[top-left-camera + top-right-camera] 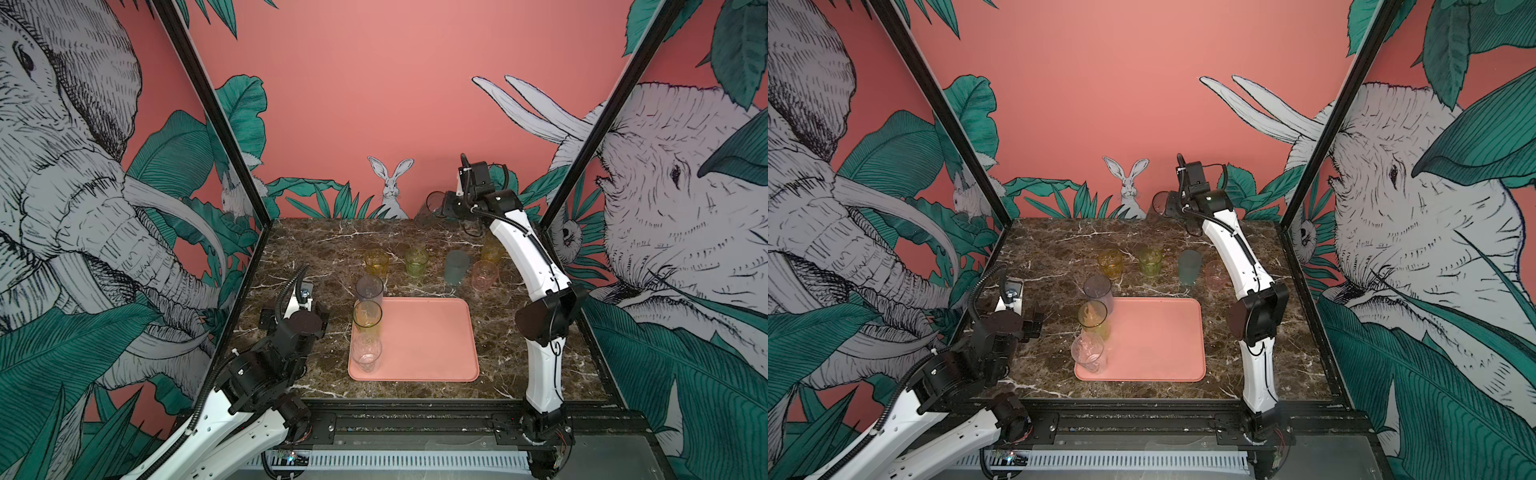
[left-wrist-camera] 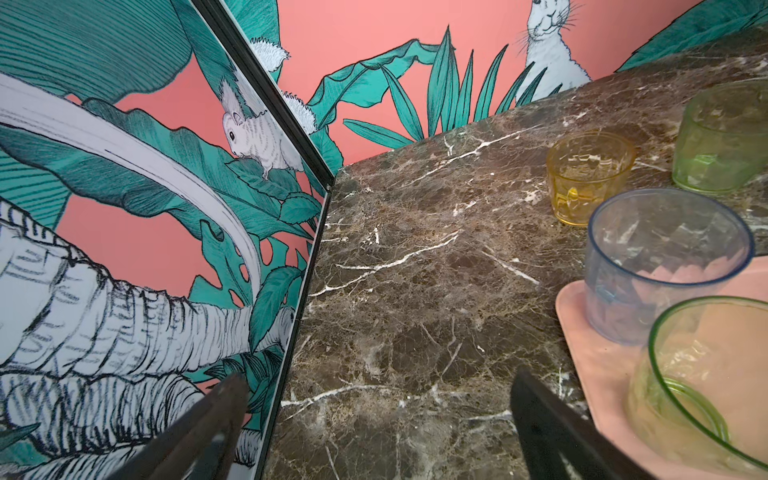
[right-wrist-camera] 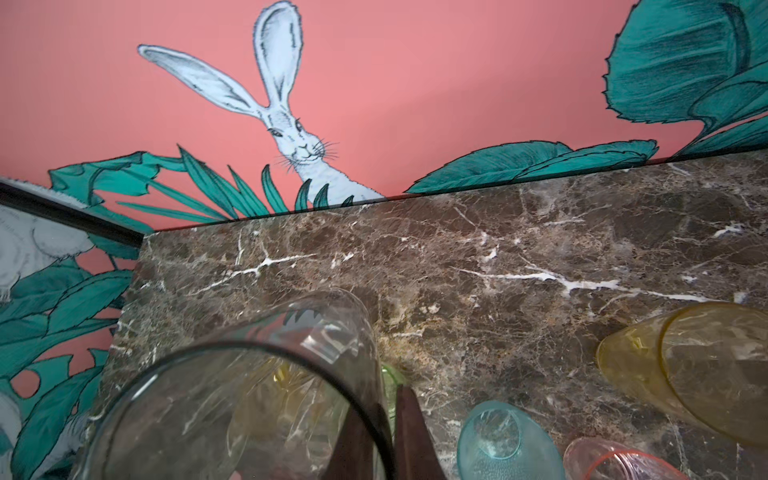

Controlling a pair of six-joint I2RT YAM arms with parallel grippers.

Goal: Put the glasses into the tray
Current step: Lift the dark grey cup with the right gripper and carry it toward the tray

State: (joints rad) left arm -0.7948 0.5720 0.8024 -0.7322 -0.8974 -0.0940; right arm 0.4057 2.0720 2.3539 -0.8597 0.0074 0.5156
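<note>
We see the right claw reaching to the far side of the table, right of the middle. Its jaws are closed on the rim of the dark glass, one finger inside and one outside, as the right wrist view shows. This glass is tilted. Its base does not touch the table.

The left claw is wide open and has hold of nothing. It hangs over the table just left of the tray.

The pink tray lies in the near middle of the table. Three glasses stand upright in a row along its left edge. The grey glass is in the far left corner, the yellow-green glass is in the middle, and the clear glass is nearest to us. The rest of the tray is bare.

Five other glasses stand on the table beyond the tray. From left to right they are the amber glass, the green glass, the blue-grey glass and the pink glass. The last two stand just beside each other. The yellow glass stands a little farther, partly hidden behind the right arm.
</note>
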